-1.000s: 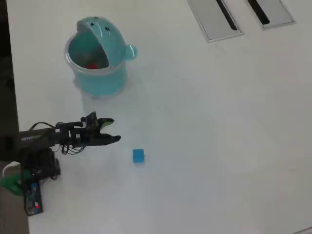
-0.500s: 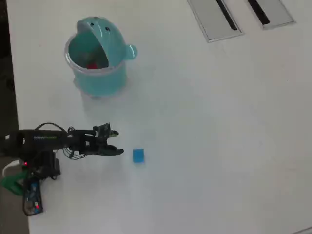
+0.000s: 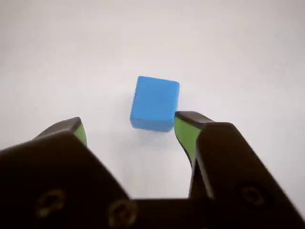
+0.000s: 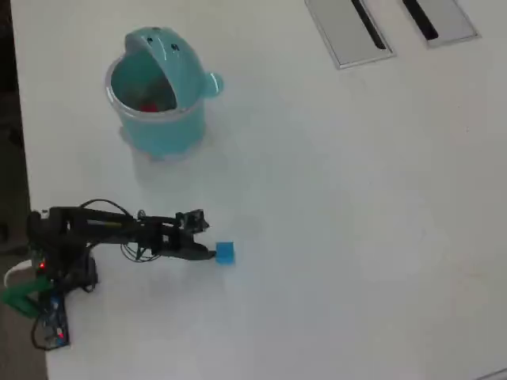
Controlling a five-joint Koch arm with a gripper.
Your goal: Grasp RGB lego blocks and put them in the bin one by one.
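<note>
— Blue block [image 3: 155, 103]: where does it sit relative to the gripper [image 3: 128, 128]?

— Just ahead of the fingertips [image 3: 183, 128], on the white table [image 3: 248, 57]. In the wrist view it lies a little beyond the two green-lined tips and nearer the right-hand one, whose tip is just beside the block's lower right corner; whether they touch I cannot tell. It is not between the jaws.

— And the jaws themselves?

— About half open, with bare table showing between them and nothing held.

— What does the overhead view add?

— The gripper [image 4: 209, 253] reaches along the table from the arm [image 4: 111, 231] at the left edge, and its tip comes right up against the blue block [image 4: 225, 252].

— The bin?

— The teal bin [image 4: 162, 127] stands well apart from the gripper, up the picture from the arm. Its domed lid [image 4: 166, 47] is tipped back, and something red [image 4: 148, 107] shows inside; I cannot make out more than that.

— Anything else nearby?

— Two flat grey panels [image 4: 348, 32] lie at the far top edge, well away from the gripper.
</note>
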